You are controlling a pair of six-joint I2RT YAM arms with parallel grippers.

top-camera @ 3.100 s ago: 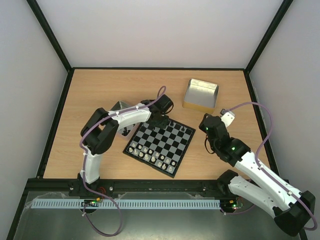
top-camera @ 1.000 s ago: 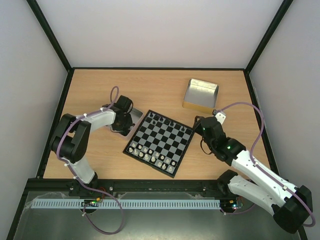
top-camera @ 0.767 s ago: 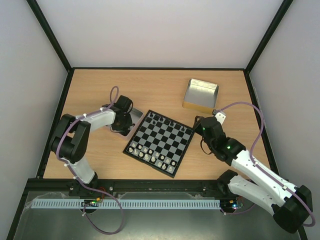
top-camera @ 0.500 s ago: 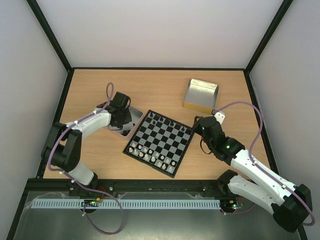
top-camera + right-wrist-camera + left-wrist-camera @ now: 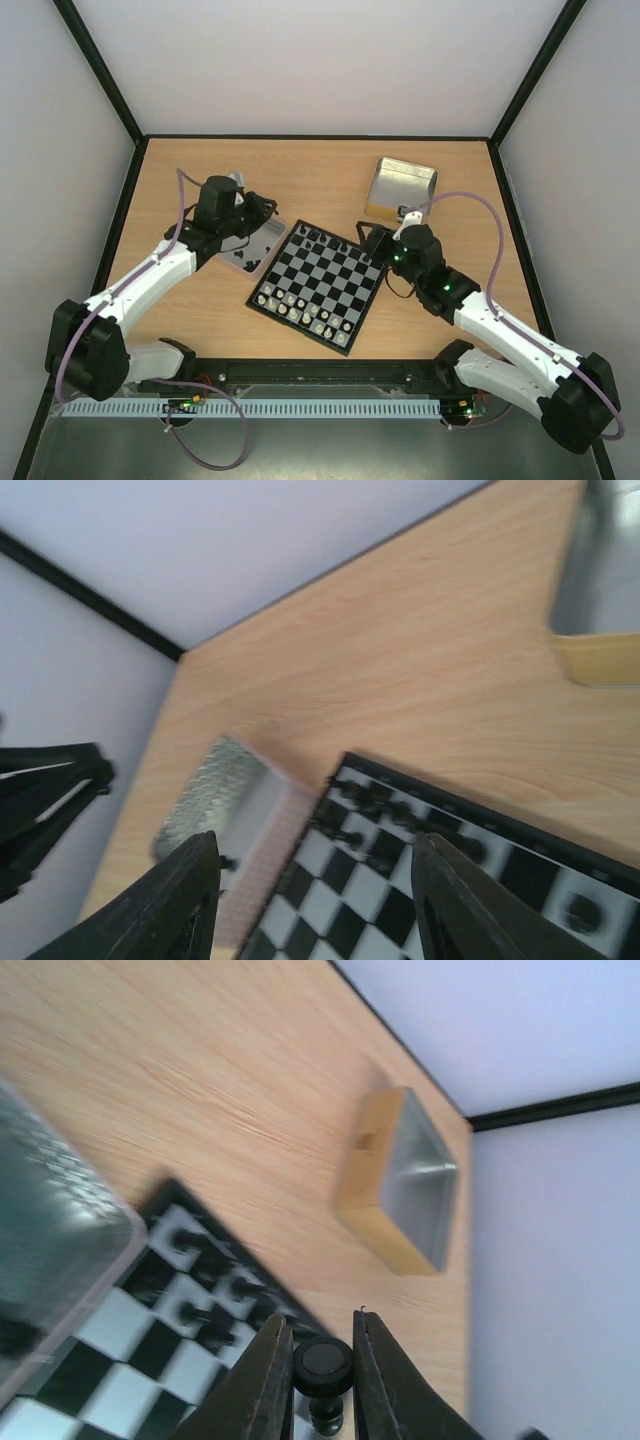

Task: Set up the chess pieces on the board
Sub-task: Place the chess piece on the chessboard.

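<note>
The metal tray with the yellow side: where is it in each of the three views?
Top external: tray at the far right, beyond the board.
Left wrist: tray right of centre, beyond the board.
Right wrist: tray cut off at the top right corner.
Shared landmark: the board, in all three views.

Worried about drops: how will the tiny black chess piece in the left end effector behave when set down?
The tiny black chess piece looks slim, so it likely tips easily. Pinched at its round head by the left end effector, it may swivel.
</note>
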